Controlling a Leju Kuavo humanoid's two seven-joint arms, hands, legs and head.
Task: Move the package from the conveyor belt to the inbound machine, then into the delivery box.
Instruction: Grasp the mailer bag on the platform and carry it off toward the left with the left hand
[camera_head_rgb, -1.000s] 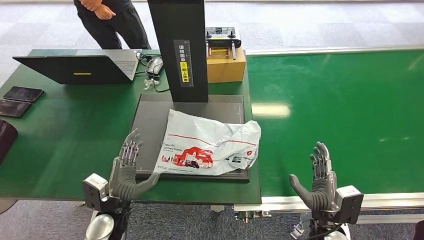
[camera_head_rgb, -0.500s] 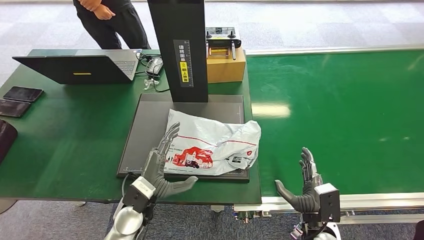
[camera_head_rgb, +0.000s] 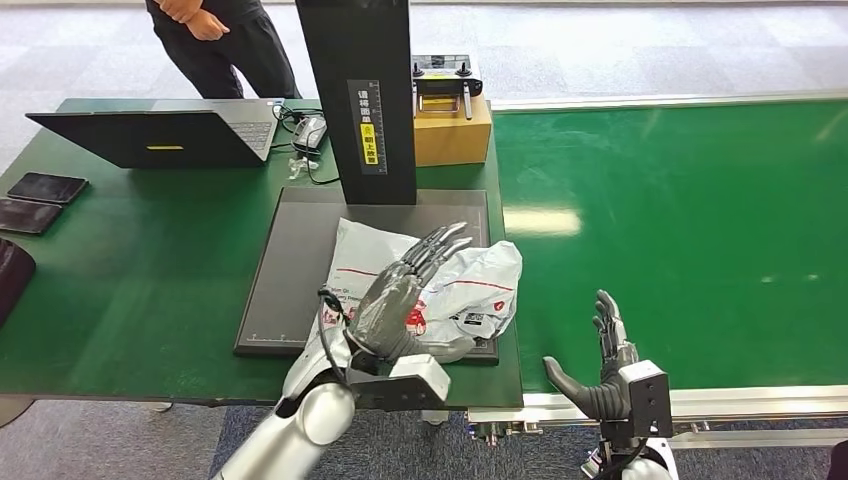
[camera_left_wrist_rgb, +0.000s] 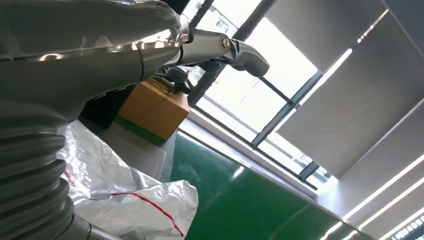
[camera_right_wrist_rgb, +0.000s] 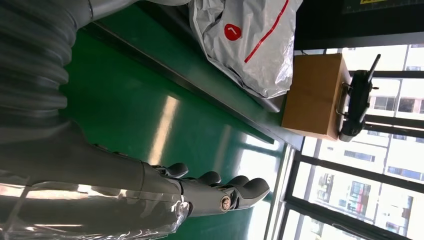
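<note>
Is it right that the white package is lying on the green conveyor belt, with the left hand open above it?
Not quite. In the head view the white package lies on the dark scanner plate of the inbound machine, not the conveyor belt. The left hand is open above it.

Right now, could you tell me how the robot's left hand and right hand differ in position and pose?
The left robot hand is raised over the crumpled white plastic mailer package on the dark flat scanner platform, fingers stretched forward and to the right, past the black upright column. The right robot hand sits low at the near edge of the green conveyor belt, away from the package, fingers upright. Both are open, holding nothing.
</note>
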